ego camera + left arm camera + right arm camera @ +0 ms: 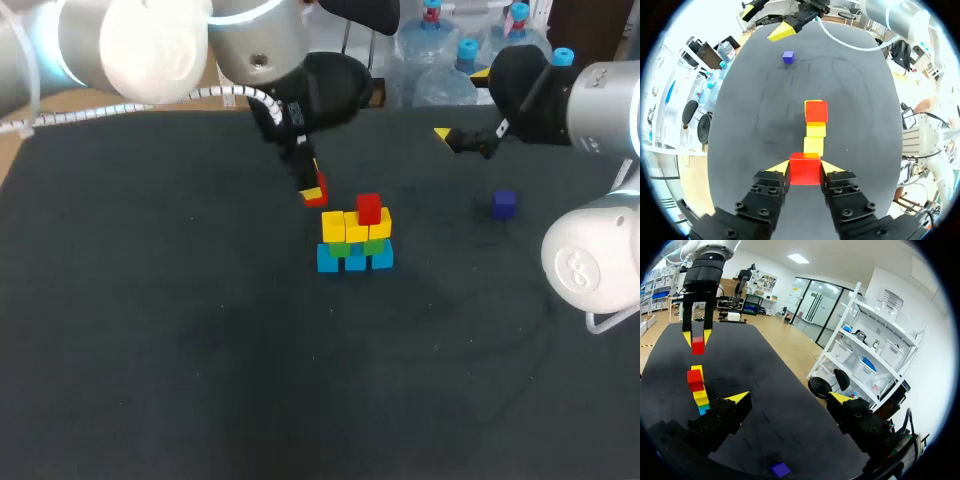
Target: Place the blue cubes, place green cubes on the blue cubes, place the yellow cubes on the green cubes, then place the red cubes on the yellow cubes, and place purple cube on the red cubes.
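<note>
Head view shows the dark desk (pixel 150 330) filling nearly the whole scene, with the left arm (pixel 130 45) coming in over its far left corner and the right arm (pixel 590 100) over its far right corner. The left pincer (pixel 805 167) points down just left of the desk's middle, its yellow tips pinching a red cube (pixel 805 170) from two sides. The right pincer (pixel 789 398) hangs over the far right part of the desk, fingers spread wide with nothing between them.

Near the middle of the desk stands the cube stack (pixel 355 238): blue cubes (pixel 355 260) on the desk surface, green cubes (pixel 372 245) on those, yellow cubes (pixel 345 226) on the green, and a single second red cube (pixel 368 208) on top, toward the stack's right side. The pinched red cube is in the air beside the stack, on the side toward the desk's left edge, not touching it; from the right wrist view it sits higher than the stack's top cube.

A purple cube (pixel 503 204) lies alone on the desk, well apart from the stack, toward the right edge.
</note>
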